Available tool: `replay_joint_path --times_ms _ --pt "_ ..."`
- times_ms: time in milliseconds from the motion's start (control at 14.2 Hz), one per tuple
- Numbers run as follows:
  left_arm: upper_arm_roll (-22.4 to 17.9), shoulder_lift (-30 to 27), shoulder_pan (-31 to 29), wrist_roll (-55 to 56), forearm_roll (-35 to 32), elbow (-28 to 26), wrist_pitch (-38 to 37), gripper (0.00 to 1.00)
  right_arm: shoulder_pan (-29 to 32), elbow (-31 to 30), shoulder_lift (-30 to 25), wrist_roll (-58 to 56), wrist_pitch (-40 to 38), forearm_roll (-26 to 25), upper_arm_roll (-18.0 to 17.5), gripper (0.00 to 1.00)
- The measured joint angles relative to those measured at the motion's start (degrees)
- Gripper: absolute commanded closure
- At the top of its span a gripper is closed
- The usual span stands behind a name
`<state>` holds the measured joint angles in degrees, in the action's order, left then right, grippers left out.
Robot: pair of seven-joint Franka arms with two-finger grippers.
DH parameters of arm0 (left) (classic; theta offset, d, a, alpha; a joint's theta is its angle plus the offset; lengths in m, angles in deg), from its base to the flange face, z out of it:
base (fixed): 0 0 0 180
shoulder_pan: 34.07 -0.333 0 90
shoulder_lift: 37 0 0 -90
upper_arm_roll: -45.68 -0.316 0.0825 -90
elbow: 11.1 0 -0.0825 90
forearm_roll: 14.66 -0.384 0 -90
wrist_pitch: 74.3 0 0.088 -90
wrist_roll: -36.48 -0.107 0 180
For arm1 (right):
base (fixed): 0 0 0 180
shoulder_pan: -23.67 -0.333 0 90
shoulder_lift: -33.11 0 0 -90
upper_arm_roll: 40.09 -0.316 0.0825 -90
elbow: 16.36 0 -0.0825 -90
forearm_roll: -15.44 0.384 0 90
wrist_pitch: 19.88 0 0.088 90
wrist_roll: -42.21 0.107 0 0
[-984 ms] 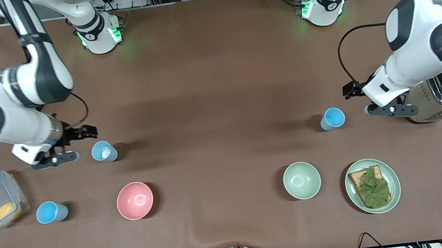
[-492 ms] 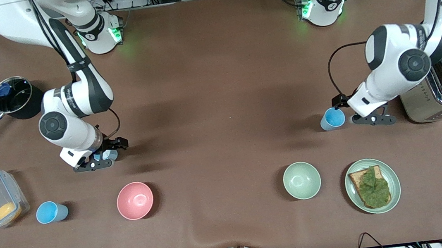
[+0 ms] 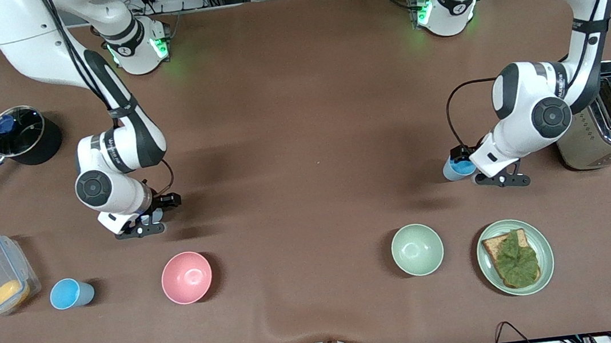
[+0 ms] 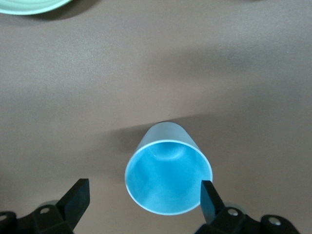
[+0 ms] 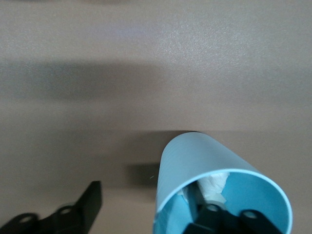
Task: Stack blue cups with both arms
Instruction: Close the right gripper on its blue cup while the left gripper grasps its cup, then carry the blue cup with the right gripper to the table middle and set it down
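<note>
Left gripper (image 4: 144, 195): jaws open either side of the brighter blue cup (image 4: 168, 173), upright on the worktop (image 3: 301, 137) beside the toaster (image 3: 605, 126) | Right gripper (image 5: 146, 204): jaws open, one finger inside the paler blue cup (image 5: 219, 185), near the pink bowl (image 3: 186, 277)

We see the table (image 3: 298, 109) covered in matt brown cloth, faintly grained and straight at its near edge. The sky-blue cup (image 4: 168, 178) looks like smooth plastic with a soft sheen inside — the paler cup (image 5: 219, 187) the same, with something whitish and crumpled in it. The toaster (image 3: 603, 132) is polished metal, the saucepan (image 3: 22, 137) glossy black, the arms' (image 3: 123, 140) shells glossy white.
</note>
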<state>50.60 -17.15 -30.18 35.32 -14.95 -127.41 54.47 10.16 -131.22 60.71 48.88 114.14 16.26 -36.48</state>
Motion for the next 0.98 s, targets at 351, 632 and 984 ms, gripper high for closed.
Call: replay_joint_path --times_ms 351,632,984 --pt "-0.04 1.37 -1.56 -1.99 0.0 0.12 1.05 0.0 0.03 3.44 -0.07 0.0 -2.86 -0.01 0.31 1.0" --pt "-0.04 2.3 -2.12 -2.33 0.0 0.15 1.14 0.0 0.0 11.99 -0.32 0.02 -16.49 -0.02 0.27 1.0" --pt "0.04 4.68 -2.11 -2.37 0.0 0.18 1.69 0.0 -4.32 19.93 -0.44 3.13 -22.98 1.01 -1.2 1.0"
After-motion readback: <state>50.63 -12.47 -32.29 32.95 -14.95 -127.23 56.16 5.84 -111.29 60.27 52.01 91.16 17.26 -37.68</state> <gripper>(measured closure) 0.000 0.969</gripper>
